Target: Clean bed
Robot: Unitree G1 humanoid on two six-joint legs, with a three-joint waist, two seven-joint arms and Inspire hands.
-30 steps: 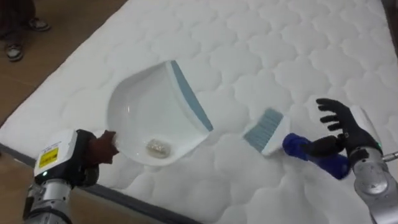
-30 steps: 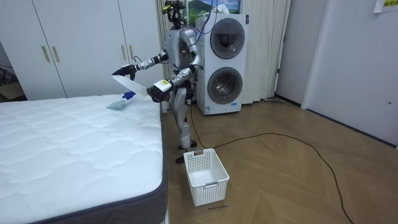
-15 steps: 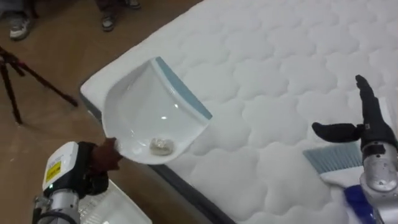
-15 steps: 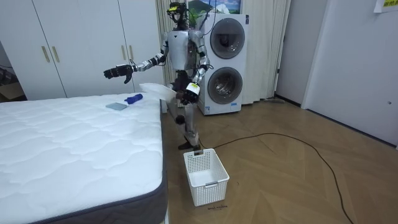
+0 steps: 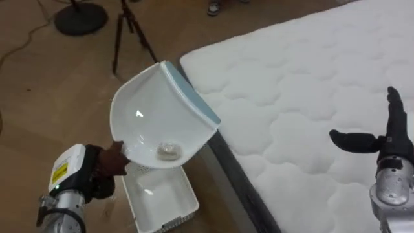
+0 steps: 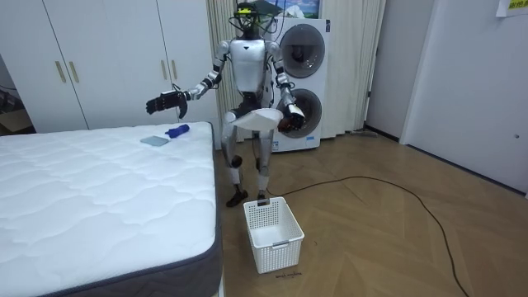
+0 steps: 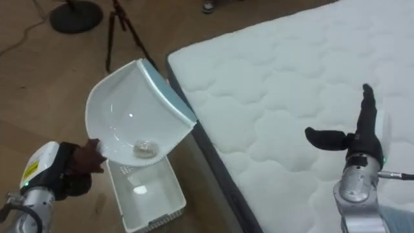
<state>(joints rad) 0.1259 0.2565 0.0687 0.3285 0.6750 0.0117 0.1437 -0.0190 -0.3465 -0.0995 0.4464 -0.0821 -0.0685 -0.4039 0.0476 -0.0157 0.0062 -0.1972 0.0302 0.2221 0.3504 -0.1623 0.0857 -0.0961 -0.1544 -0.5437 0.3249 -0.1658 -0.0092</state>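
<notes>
Scrap [image 5: 167, 151] gathered in dustpan [image 5: 162, 110] — handle clenched by left robot hand [image 5: 107, 169], held over basket [image 5: 165, 204]; emptying judged left. Right robot hand [image 5: 383, 137] released, fingers straight — above bed [image 5: 304, 77].

The dustpan [image 5: 158, 116] in the left hand [image 5: 107, 169] hangs over the open white basket [image 5: 169, 220], with clear air between them. The mattress [image 5: 310, 97] edge lies just to its right, the nearest thing in the way. A tripod [image 5: 129, 29] stands farther off on the wooden floor [image 5: 52, 97]. The right hand [image 5: 381, 139], fingers spread, hovers above bare quilting. The brush [image 6: 165, 134] lies near the bed's corner, perhaps beneath that hand.
</notes>
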